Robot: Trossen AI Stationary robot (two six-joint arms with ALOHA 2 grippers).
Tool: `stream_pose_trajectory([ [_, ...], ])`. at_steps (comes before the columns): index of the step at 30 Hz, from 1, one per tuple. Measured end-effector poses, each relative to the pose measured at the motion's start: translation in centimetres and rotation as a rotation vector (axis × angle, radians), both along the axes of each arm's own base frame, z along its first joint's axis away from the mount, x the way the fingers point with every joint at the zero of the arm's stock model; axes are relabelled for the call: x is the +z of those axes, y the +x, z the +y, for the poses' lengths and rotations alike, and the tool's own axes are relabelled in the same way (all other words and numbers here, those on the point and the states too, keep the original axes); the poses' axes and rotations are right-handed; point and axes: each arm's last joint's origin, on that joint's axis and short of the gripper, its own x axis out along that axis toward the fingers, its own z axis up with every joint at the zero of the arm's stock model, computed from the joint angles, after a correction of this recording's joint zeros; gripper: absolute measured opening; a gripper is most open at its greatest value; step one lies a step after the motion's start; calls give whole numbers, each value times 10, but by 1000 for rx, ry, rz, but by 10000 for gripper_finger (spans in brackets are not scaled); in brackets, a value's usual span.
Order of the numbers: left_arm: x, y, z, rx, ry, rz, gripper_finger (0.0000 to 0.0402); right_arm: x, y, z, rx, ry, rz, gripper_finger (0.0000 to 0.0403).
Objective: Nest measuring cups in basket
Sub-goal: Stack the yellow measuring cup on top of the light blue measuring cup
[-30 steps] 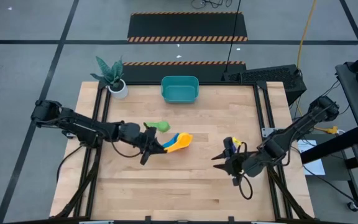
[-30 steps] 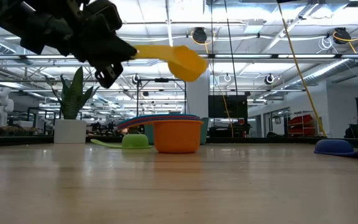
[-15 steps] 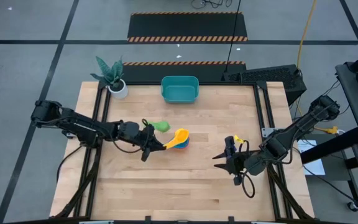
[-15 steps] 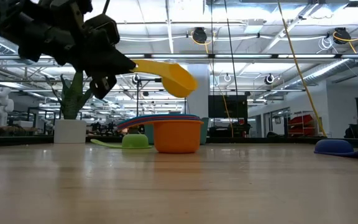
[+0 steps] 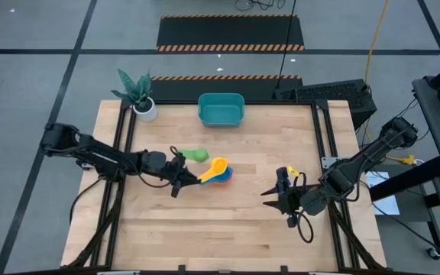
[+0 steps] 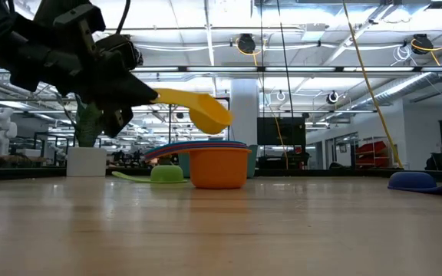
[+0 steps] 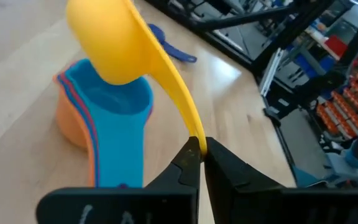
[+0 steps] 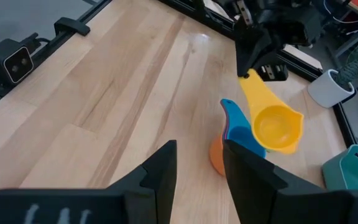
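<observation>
Near the surface's right edge, the right claw (image 5: 275, 194) waits with fingers parted, holding nothing. At mid-surface, the left claw (image 7: 197, 151) pinches the handle of the yellow cup (image 5: 217, 167), held in the air above the nested stack (image 6: 219, 164) (orange outermost, light blue on top). A green cup (image 5: 198, 155) lies just beyond. The teal basket (image 5: 221, 110) sits at the far edge.

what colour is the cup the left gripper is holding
Yellow; the yellow cup shows best in the left wrist view.
</observation>
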Motion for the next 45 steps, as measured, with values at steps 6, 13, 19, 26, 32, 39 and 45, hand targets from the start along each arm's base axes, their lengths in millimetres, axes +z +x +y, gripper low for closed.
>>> stream_pose_trajectory([
  [6,-7,4,-10,-27,-14,-1,13,0,0,0,-1,0,0,125],
  [13,-13,8,-12,-25,-24,6,6,0,0,0,-1,-1,0,125],
  [19,-13,9,-12,-25,-22,6,16,0,0,0,-1,-1,-1,125],
  [26,-13,9,-12,-23,-25,7,9,0,0,0,-1,-1,-1,125],
  [32,-14,9,-9,5,-31,21,65,0,0,0,-1,-1,0,125],
  [39,-16,9,-4,57,30,38,120,0,0,0,-1,-1,-1,125],
  [45,-20,8,-2,101,122,66,157,0,0,0,-1,-1,0,125],
])
